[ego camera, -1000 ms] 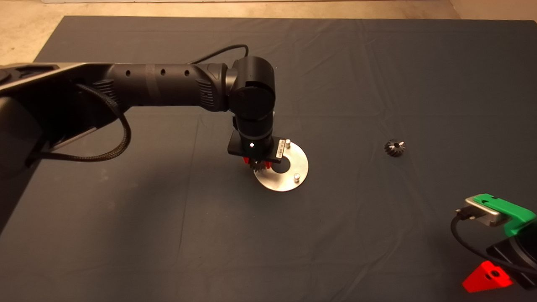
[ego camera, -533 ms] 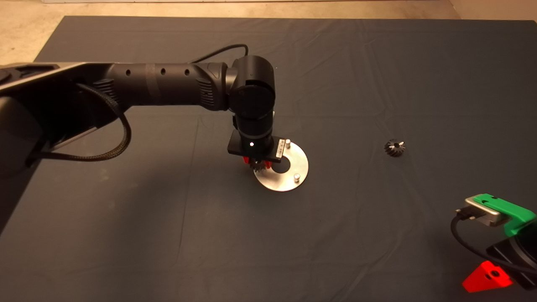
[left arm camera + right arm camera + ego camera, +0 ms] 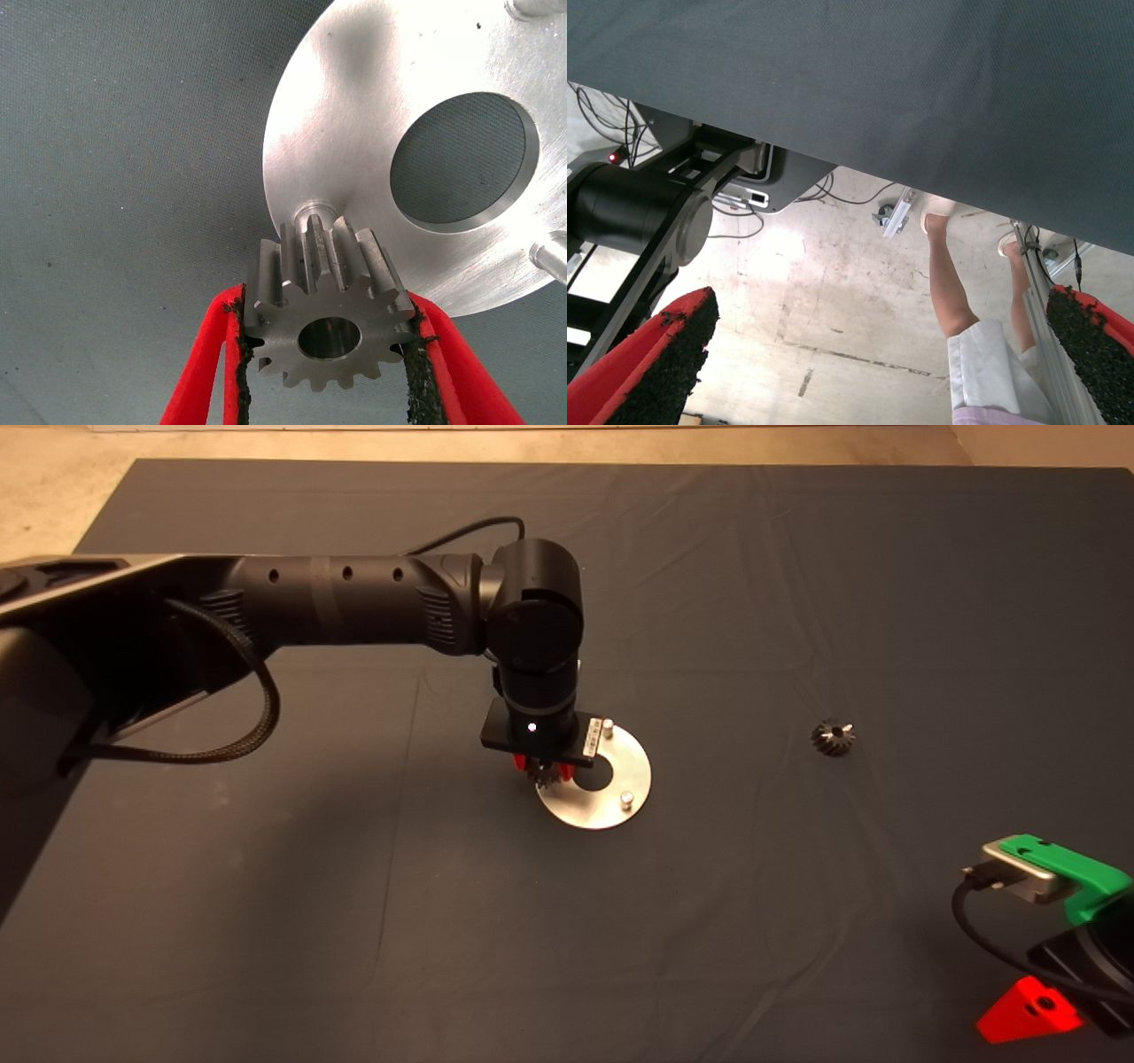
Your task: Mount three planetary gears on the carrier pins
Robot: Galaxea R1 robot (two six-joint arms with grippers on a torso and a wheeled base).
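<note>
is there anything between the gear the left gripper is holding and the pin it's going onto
Nothing visible. The left gripper holds the gear right beside the nearest pin on the disc, with no object between them.

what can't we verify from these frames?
- Third gear: in no view.
- Pin under the held gear: left wrist view, gear covers most of it; whether the bore is on it is unclear.
- Left tool: head view, wrist housing hides part of the grip.
- Loose gear: head view, too small to judge the teeth.
- Right tool: parked at the mat edge, only one finger visible in head view.
</note>
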